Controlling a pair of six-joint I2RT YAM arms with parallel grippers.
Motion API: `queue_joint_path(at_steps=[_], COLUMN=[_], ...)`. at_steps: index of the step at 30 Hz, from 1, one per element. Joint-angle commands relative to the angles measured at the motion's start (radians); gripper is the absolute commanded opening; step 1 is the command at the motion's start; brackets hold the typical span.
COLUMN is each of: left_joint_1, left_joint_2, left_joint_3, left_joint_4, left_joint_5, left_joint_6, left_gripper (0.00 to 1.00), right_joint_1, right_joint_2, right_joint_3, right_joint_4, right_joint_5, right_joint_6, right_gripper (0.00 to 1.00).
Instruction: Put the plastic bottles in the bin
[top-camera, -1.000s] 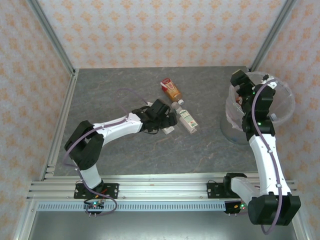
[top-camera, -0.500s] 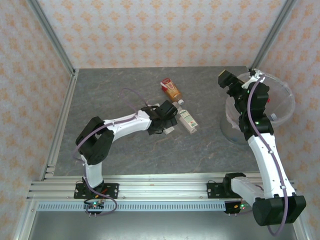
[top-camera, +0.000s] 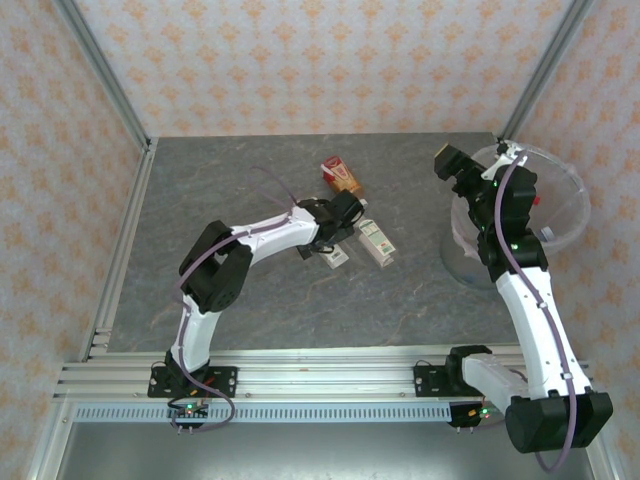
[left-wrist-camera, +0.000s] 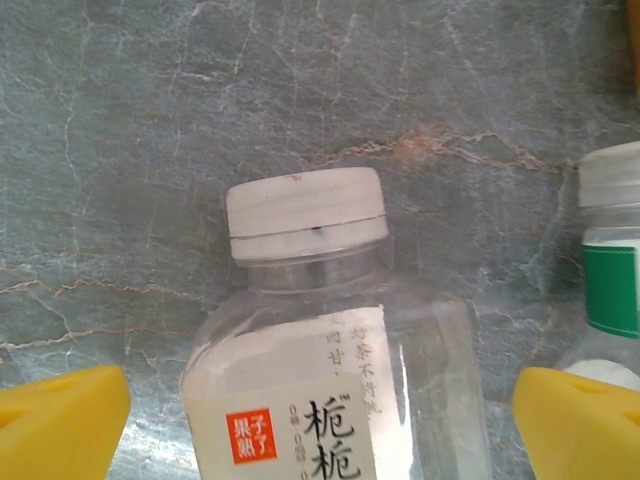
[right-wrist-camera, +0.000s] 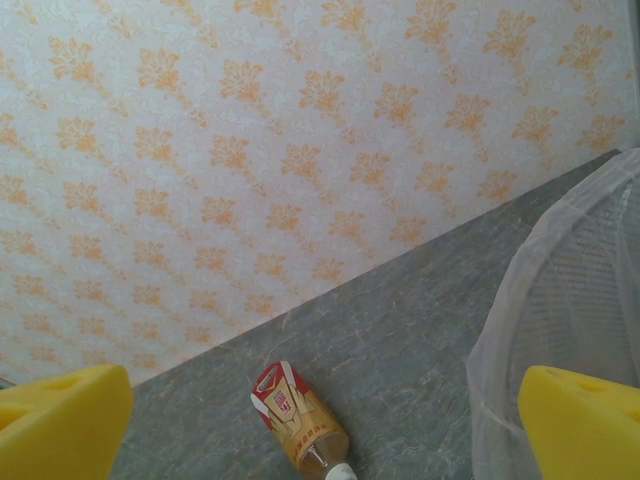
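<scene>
Left arm reached farther toward centre; left gripper (left-wrist-camera: 320, 425) wide, straddling white-cap bottle (left-wrist-camera: 330, 350) lying flat mid-frame. Bin (top-camera: 565, 185) upper right. You lower squarely, clamp body below cap, clear of green-label bottle (left-wrist-camera: 612, 270).

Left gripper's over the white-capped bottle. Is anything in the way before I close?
Nothing visible is. The bottle lies between the open fingers of the left gripper, with bare table around its cap. A green-labelled bottle lies close beside one finger and may crowd it.
</scene>
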Motion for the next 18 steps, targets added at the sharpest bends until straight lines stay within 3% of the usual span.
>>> queue_joint_path(at_steps=[1, 8, 18], left_joint_1=[0.008, 0.009, 0.01], left_joint_2=[0.019, 0.054, 0.067], left_joint_3=[0.024, 0.011, 0.028], left_joint_4=[-0.062, -0.026, 0.029], left_joint_5=[-0.044, -0.025, -0.002], left_joint_6=[-0.045, -0.046, 0.098], left_gripper=[0.97, 0.86, 0.55], right_joint_1=[0.006, 0.008, 0.015], right_joint_2=[-0.026, -0.025, -0.037], right_joint_3=[0.027, 0.028, 0.029], right_joint_4=[-0.01, -0.014, -0.034], right_joint_5=[-0.021, -0.035, -0.042], right_joint_6=[-0.018, -0.012, -0.016], right_gripper=[0.99, 0.99, 0.99])
